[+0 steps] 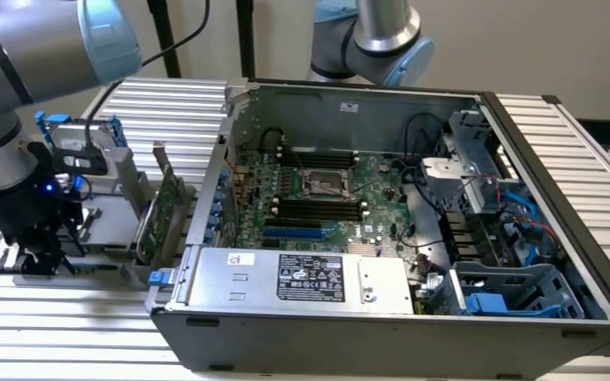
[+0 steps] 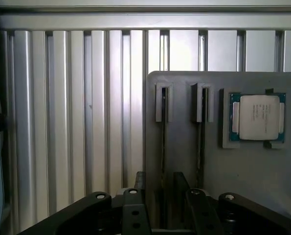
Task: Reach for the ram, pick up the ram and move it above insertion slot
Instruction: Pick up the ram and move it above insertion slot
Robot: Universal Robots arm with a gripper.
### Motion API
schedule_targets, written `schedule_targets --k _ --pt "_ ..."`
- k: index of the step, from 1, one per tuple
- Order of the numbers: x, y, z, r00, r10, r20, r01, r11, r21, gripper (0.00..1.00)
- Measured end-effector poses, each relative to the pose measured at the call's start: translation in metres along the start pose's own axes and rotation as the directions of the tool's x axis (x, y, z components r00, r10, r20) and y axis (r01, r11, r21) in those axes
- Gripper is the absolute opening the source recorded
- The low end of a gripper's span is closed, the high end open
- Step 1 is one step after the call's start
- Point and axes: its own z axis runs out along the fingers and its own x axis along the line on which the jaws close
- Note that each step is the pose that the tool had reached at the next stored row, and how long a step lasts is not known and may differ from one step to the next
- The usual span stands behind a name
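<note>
The gripper [image 1: 38, 260] hangs low over the ribbed metal table [image 1: 61, 325], to the exterior view's left of the open computer case [image 1: 390, 337]. In the wrist view its jaws stand part open, and the dark fingers [image 2: 134, 213] grip nothing. Between them runs one of two narrow slits in a grey holder plate [image 2: 184, 98]. The ram [image 2: 163, 142] stands on edge in that slit. From here it is only a thin dark line, so this is probably the stick rather than plainly so. The second slit beside it holds a similar line, and a square processor chip [image 2: 257, 117] lies in a recess just past that. The insertion slot [image 1: 316, 205], one of several parallel black sockets on the motherboard, lies well apart from the gripper, with the upright green expansion card [image 1: 167, 218] between them
</note>
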Motion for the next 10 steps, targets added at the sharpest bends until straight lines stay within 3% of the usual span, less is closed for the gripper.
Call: schedule_targets --k 10 --pt "-0.002 -0.0003 0.0119 1.0000 -0.002 0.0000 0.002 1.0000 0.0043 0.36"
